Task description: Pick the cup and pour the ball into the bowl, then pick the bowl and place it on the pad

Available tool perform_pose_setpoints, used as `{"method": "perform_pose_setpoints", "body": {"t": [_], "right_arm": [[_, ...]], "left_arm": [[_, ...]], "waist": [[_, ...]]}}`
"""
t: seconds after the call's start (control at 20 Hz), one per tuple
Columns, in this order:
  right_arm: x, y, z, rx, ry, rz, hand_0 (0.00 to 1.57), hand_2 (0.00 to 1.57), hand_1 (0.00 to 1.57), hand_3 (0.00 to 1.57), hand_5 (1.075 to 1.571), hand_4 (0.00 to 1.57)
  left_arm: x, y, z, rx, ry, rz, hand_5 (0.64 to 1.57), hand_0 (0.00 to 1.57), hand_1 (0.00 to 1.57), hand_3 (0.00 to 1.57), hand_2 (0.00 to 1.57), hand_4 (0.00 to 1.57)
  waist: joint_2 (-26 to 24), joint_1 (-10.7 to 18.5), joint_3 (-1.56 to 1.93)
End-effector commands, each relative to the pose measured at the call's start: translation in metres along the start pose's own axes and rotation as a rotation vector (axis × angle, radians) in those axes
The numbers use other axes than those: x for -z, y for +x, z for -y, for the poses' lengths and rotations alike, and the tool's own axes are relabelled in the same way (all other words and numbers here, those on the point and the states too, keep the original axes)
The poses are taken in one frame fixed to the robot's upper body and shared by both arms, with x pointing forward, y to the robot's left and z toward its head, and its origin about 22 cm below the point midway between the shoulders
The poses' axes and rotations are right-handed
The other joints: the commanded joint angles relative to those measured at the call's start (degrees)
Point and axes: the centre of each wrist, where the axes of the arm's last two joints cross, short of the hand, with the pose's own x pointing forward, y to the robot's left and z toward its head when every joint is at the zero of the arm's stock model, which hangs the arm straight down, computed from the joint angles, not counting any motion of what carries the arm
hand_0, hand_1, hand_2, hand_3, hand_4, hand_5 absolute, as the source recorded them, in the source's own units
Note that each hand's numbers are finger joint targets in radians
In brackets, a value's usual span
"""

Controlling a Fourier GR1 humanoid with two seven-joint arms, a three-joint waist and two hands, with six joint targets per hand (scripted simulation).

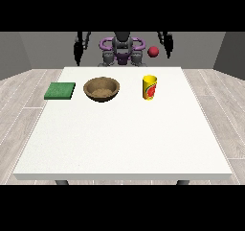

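The near half of the white tabletop (119,148) carries nothing; the things stand in a row toward its far edge. A yellow cup (150,87) with a red mark on its side stands upright right of the middle, near the far edge and well in from the right edge. Left of it, well apart, sits a brown wooden bowl (101,88), somewhat left of the table's middle. A flat green pad (60,91) lies at the left edge, just beside the bowl but not touching it. Beyond the far edge a red ball (153,51) shows in the air above and behind the cup, beside the robot (122,48). The hand at the view's right (167,45) and the hand at the view's left (79,48) hang raised behind the table, touching nothing; whether their fingers are spread or curled cannot be told.
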Motion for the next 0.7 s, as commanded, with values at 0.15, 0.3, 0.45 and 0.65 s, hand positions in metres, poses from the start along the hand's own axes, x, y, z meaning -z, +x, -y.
{"method": "perform_pose_setpoints", "body": {"t": [0.15,0.3,0.45,0.65], "right_arm": [[0.002,0.026,0.009,-0.03,0.005,0.027,0.0,0.0,0.0,0.31,1.571,1.06],[0.019,0.084,-0.034,0.096,0.119,0.257,0.0,0.0,0.0,0.31,1.571,1.06],[0.018,0.099,-0.07,0.161,0.123,0.101,0.0,0.0,0.0,0.0,1.57,0.85],[-0.007,0.094,-0.117,0.214,0.123,-0.088,0.0,0.0,0.0,0.0,1.569,0.68]], "left_arm": [[0.003,0.027,-0.012,0.04,-0.005,0.029,1.535,0.0,0.0,0.0,0.0,0.0],[0.015,0.053,0.005,-0.149,-0.037,0.113,1.535,0.0,0.0,0.0,0.0,0.0],[0.016,0.057,0.017,-0.319,-0.057,-0.003,1.537,0.0,0.0,0.0,0.0,0.0],[0.006,0.06,0.025,-0.394,-0.072,-0.121,1.546,0.0,0.0,0.0,0.0,0.0]], "waist": [[-13.12,-0.14,-1.97],[-23.23,1.66,-3.03],[-25.98,1.47,-2.86],[-27.9,3.61,-2.6]]}}
